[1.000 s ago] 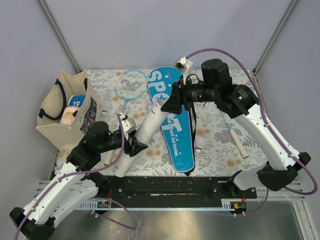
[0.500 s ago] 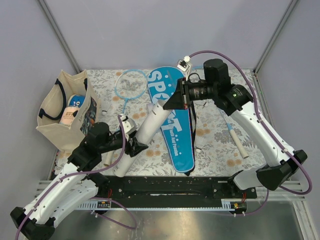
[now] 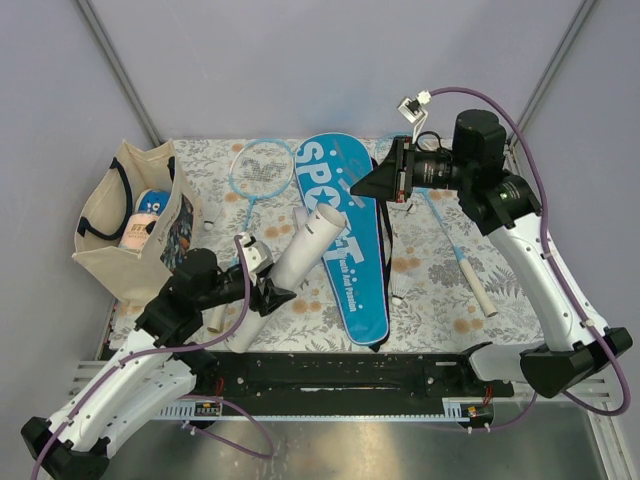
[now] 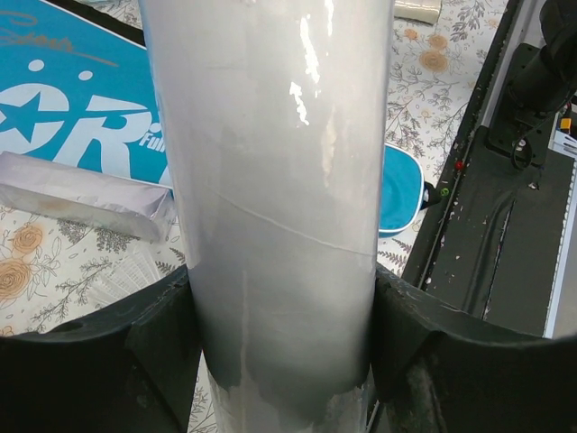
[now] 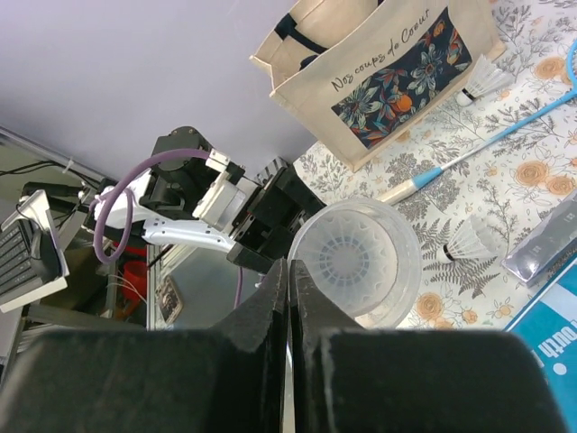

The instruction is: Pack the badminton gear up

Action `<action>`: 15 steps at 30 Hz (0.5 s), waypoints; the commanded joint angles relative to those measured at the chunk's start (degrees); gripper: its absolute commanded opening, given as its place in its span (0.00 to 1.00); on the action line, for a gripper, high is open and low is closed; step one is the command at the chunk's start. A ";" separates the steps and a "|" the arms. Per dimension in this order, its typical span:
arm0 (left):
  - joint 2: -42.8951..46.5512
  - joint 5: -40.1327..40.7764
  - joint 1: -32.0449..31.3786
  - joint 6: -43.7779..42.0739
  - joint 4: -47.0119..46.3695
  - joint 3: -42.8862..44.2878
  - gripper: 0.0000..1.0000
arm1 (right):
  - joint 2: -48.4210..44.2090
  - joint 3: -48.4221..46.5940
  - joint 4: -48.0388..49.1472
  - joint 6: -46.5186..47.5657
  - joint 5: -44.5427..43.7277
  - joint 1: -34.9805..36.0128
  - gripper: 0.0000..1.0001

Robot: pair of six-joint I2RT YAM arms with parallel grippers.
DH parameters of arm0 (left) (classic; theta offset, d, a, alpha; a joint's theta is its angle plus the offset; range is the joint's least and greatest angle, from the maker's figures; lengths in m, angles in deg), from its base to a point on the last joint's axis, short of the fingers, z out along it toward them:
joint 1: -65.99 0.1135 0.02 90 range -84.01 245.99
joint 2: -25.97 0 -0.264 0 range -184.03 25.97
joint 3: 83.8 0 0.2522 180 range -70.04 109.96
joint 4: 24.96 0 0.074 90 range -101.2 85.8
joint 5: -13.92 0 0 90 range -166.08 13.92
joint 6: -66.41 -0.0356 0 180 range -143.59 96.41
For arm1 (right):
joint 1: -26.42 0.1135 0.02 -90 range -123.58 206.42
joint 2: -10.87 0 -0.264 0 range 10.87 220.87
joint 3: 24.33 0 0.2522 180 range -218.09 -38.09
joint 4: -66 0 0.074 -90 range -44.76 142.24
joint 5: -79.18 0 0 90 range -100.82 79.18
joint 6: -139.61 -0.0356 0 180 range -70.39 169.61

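Observation:
My left gripper [image 3: 268, 295] is shut on the long white tube [image 3: 300, 255], which slants up over the table; its fingers [image 4: 144, 352] press both sides of the tube [image 4: 270, 198]. My right gripper [image 3: 358, 187] hangs shut and empty to the right of the tube's open top. In the right wrist view its tips [image 5: 288, 266] meet in front of the tube mouth [image 5: 361, 262], where a shuttlecock shows inside. The blue "SPORT" cover [image 3: 350, 240] lies in the middle. One racket [image 3: 262, 170] lies at the back left, and another's handle [image 3: 470, 275] at the right. Four shuttlecocks [image 5: 469, 242] [image 5: 482, 81] lie loose.
A beige tote bag [image 3: 130, 220] with dark handles stands at the table's left edge. A grey wrapped bar [image 4: 81, 194] lies beside the cover. The black rail [image 3: 340, 375] runs along the near edge. Grey walls close in the back and sides.
My right gripper has pulled back to the right, away from the tube's mouth, and its jaws have closed. The left gripper still holds the tube in the same place.

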 commanded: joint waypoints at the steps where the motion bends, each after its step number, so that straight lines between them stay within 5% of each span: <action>1: 1.04 0.14 -0.04 -0.63 -4.28 0.41 0.39 | -2.53 2.77 2.81 -1.27 -2.05 -1.20 0.04; 7: 2.10 9.79 -0.12 -0.63 -4.37 1.73 0.43 | -6.39 10.58 0.62 -0.13 -16.27 -3.31 0.06; 15: 5.08 28.32 -0.04 0.42 -3.32 3.40 0.43 | -11.49 27.89 -3.96 2.59 -48.97 -4.01 0.10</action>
